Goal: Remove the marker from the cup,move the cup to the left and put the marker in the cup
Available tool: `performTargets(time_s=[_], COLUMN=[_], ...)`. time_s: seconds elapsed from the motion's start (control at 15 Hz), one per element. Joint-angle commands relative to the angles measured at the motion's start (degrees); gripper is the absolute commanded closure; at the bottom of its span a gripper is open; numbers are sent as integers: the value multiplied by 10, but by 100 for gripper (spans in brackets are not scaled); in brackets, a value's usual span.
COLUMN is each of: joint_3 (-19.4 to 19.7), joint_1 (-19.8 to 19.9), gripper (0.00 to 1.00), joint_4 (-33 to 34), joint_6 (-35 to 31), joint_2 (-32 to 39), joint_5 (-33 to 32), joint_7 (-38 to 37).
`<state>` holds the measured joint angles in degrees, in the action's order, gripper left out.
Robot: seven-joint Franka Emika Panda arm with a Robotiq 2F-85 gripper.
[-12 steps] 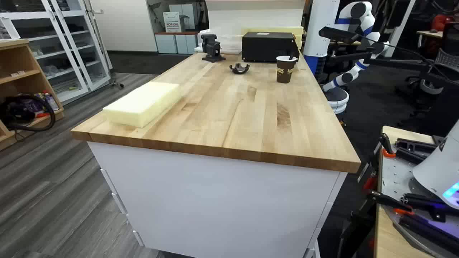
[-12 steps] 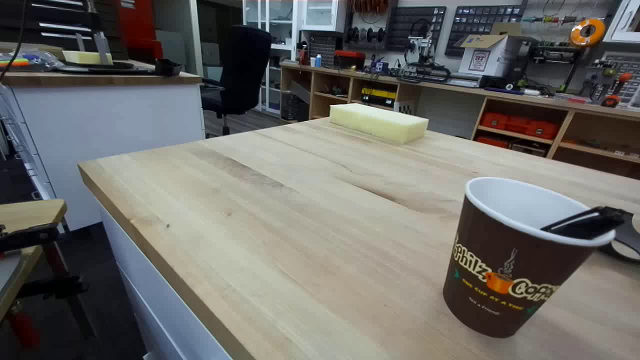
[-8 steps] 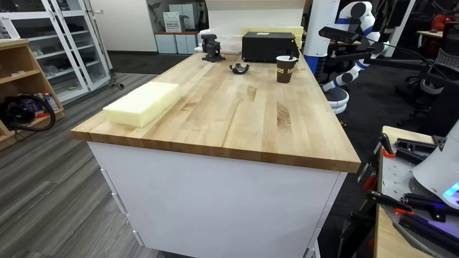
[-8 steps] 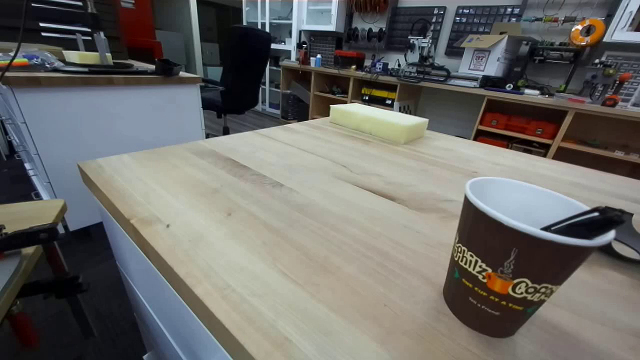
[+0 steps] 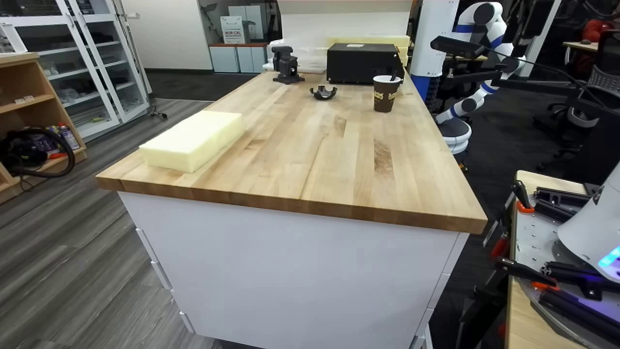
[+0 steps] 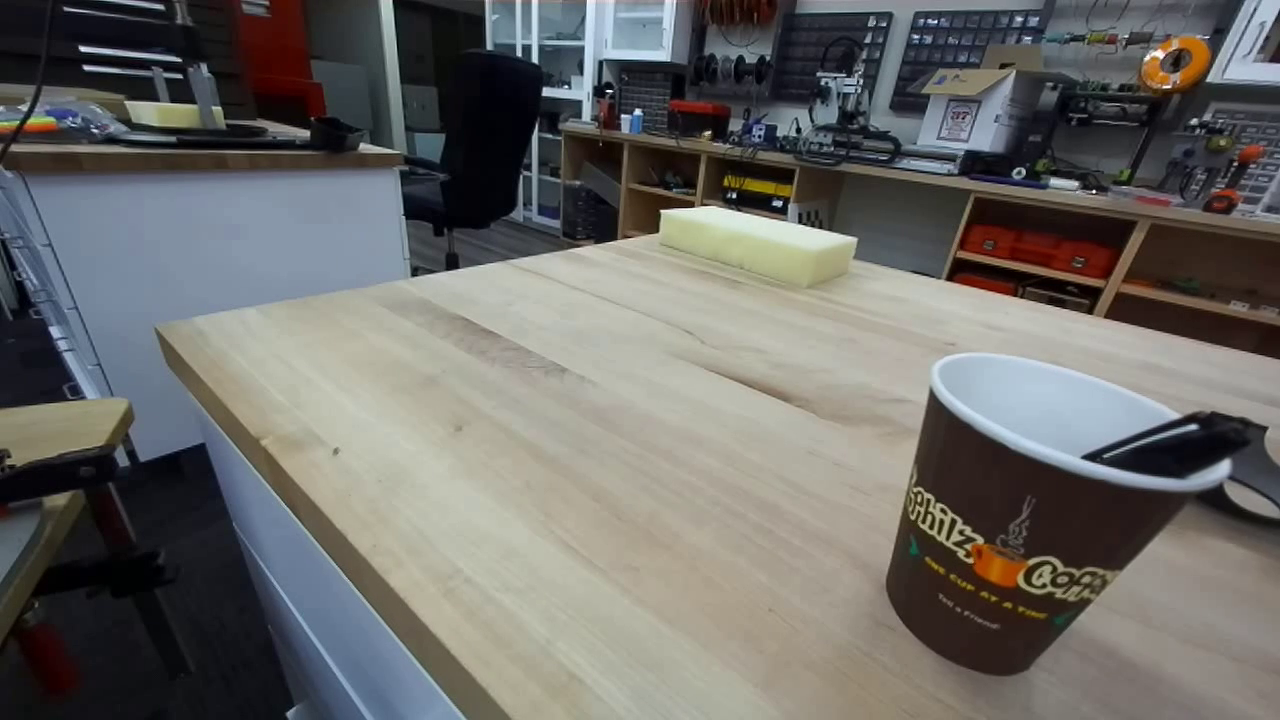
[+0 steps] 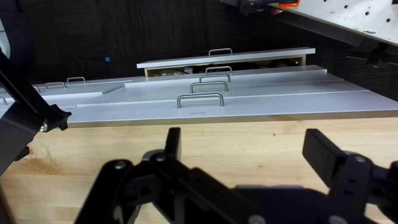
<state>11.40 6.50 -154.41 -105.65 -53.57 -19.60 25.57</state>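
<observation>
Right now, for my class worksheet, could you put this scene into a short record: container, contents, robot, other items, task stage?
Container: paper cup, upright on the wooden table
Contents: marker, upper end jutting out
Robot: fingers apart, holding nothing
Other items: pale yellow foam block, black box, curved black piece
Task stage: marker not yet removed

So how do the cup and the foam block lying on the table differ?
Colour: the cup is dark brown outside and white inside; the foam block is pale yellow. Shape: the cup is round and hollow, the block a rectangular slab. Pose: the cup stands upright with the marker poking past its rim, while the block lies flat. Both rest on the wooden tabletop.
</observation>
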Motion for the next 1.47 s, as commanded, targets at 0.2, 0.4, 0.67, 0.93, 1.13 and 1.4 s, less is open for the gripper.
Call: performTargets(time_s=[0.2, 0.4, 0.67, 0.93, 1.13, 1.4], joint_3=[7, 3, 6, 28, 58, 96], joint_1=[-10, 2, 5, -16, -35, -57], gripper=[0, 0, 0, 0, 0, 0], joint_4=[2, 24, 72, 134, 167, 201], joint_6=[4, 17, 6, -47, -129, -219], joint_2=[-1, 17, 47, 97, 139, 201], joint_5=[-6, -37, -105, -123, -98, -32], joint_7=[-6, -1, 11, 33, 66, 124])
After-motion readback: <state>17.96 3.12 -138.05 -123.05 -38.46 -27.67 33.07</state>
